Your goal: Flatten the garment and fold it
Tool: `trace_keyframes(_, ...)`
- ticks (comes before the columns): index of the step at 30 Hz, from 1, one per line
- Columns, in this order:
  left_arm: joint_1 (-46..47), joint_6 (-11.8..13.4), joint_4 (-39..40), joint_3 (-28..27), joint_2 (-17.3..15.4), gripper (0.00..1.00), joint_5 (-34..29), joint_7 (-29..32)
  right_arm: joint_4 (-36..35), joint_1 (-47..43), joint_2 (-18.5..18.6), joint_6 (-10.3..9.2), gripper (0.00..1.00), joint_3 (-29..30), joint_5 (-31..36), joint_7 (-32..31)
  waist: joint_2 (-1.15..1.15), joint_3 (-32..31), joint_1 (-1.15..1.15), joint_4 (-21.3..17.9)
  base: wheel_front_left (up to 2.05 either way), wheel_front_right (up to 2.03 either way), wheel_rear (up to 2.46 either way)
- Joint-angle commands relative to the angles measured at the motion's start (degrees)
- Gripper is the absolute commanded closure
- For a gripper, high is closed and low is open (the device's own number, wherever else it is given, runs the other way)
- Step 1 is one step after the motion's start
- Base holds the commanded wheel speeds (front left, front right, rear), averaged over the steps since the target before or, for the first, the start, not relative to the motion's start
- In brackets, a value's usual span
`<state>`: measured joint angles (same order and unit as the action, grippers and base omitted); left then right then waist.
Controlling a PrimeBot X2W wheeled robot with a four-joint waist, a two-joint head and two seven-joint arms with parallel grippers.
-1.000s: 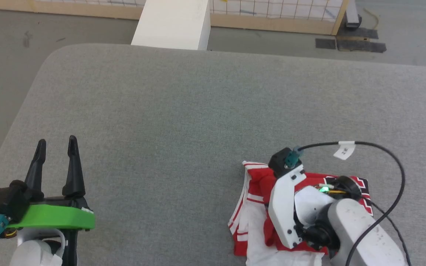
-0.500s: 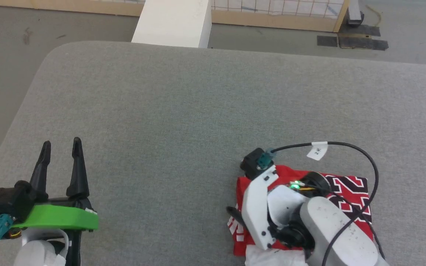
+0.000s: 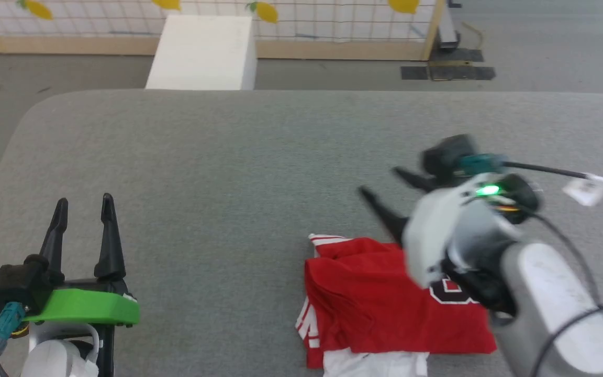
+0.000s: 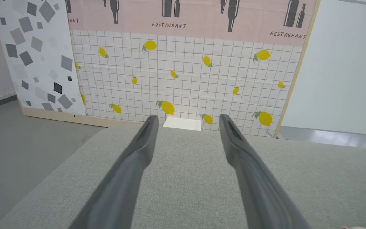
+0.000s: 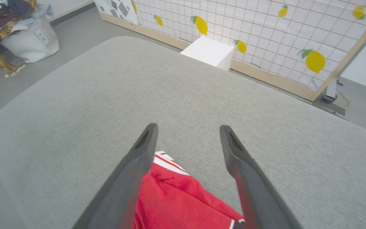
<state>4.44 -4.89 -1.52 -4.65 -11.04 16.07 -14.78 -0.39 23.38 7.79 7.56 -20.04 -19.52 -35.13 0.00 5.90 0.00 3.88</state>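
A pale fabric bag (image 5: pixel 30 41) sits on the floor at the upper left of the right wrist view, next to a heap of mixed clothes (image 5: pixel 5 9) in dark, yellow and checked cloth; whether the heap lies in the bag or behind it cannot be told.

The garment (image 3: pixel 380 293) lies on the near right part of the grey padded table (image 3: pixel 228 157), folded into a compact, roughly rectangular bundle. Its red side faces up, with part of a black-and-white numeral showing beside the right arm. Striped trim peeks out along its left edge and at its far left corner, and white fabric juts from its near edge.

The right gripper (image 3: pixel 380 180), blurred in the head view, hangs over the garment's far edge with its 2 fingers spread wide and nothing between them. In the right wrist view, the right gripper (image 5: pixel 188 126) frames red cloth and the bare table beyond it, with the garment's (image 5: pixel 176 197) striped corner beside its left finger.

The left gripper (image 3: pixel 84 200) rests at the near left of the table, well apart from the garment, its 2 fingers also parted and empty.

Beyond the table's far edge stands a white box (image 3: pixel 202 52) in front of a lemon-patterned grid screen (image 4: pixel 183 79). Black mats (image 3: pixel 445 72) lie on the floor by the screen's wooden post. A black cable with a white tag (image 3: pixel 587 191) trails from the right wrist.
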Motion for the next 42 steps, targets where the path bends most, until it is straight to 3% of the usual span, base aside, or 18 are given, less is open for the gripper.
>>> trace_keyframes(1, -0.4, 0.5, 0.5, -0.1, -0.1, 0.0, -0.7, -0.2, -1.0, -2.2, 0.5, -0.08, 0.0, 2.7, 1.9, 0.6, 0.0, -0.6, 0.0, -2.3, 0.0, 0.0, 0.0)
trace_keyframes(7, -0.9, 0.8, 1.2, 0.3, 0.5, 0.0, -1.6, -0.2, -2.8, -10.1, 1.0, -0.08, 0.0, 13.2, 6.9, -1.4, 0.0, 0.0, 0.0, -3.5, 0.0, 0.0, 0.0)
trace_keyframes(12, -1.3, 0.7, 1.6, 0.2, 0.9, 0.0, -1.7, -0.2, -2.1, -16.1, 0.7, -0.08, 0.0, 16.4, 8.2, -4.9, 0.0, 0.7, 0.0, -3.4, 0.0, 0.0, 0.0)
trace_keyframes(19, -1.9, 0.8, 1.9, -0.2, 0.9, 0.0, -1.5, -0.2, 1.8, -19.5, -0.3, -0.08, 0.0, 16.6, 9.1, -8.9, 0.0, 1.4, 0.0, -2.6, 0.0, 0.0, 0.0)
trace_keyframes(30, -1.1, 0.6, 2.0, 0.0, 1.2, 0.0, -1.0, -0.2, 12.4, -17.7, 0.3, -0.08, 0.0, 13.6, 8.8, -6.3, 0.0, 3.3, 0.0, -0.7, 0.0, 0.0, 0.0)
trace_keyframes(31, -1.1, 0.6, 2.0, 0.1, 1.2, 0.0, -1.0, -0.2, 13.1, -17.5, 0.4, -0.08, 0.46, 13.4, 8.5, -6.2, 0.0, 3.4, 0.0, -0.7, 0.0, 0.0, 0.0)
trace_keyframes(32, -1.1, 0.6, 1.9, 0.1, 1.2, 0.0, -1.0, -0.2, 13.5, -17.2, 0.5, -0.08, 0.68, 13.3, 8.4, -6.0, 0.0, 3.4, 0.0, -0.6, 0.0, 0.0, 0.0)
trace_keyframes(33, -1.1, 0.6, 1.8, 0.2, 1.2, 0.0, -0.9, -0.2, 13.8, -16.8, 0.9, -0.08, 0.97, 12.8, 8.3, -5.8, 0.0, 3.3, 0.0, -0.6, 0.0, 0.0, 0.0)
trace_keyframes(38, -0.9, 0.8, 1.5, 0.4, 1.4, 0.0, -0.7, -0.2, 11.9, -14.7, 3.6, -0.08, 1.0, 9.7, 7.6, -6.2, 0.0, 2.8, 0.0, -0.8, 0.0, 0.0, 0.0)
trace_keyframes(42, -1.0, 0.8, 1.5, 0.8, 1.5, 0.0, -0.4, -0.2, 6.1, -12.1, 7.9, -0.08, 1.0, 4.5, 6.4, -8.4, 0.0, 2.3, 0.0, -2.6, 0.0, 0.0, 0.0)
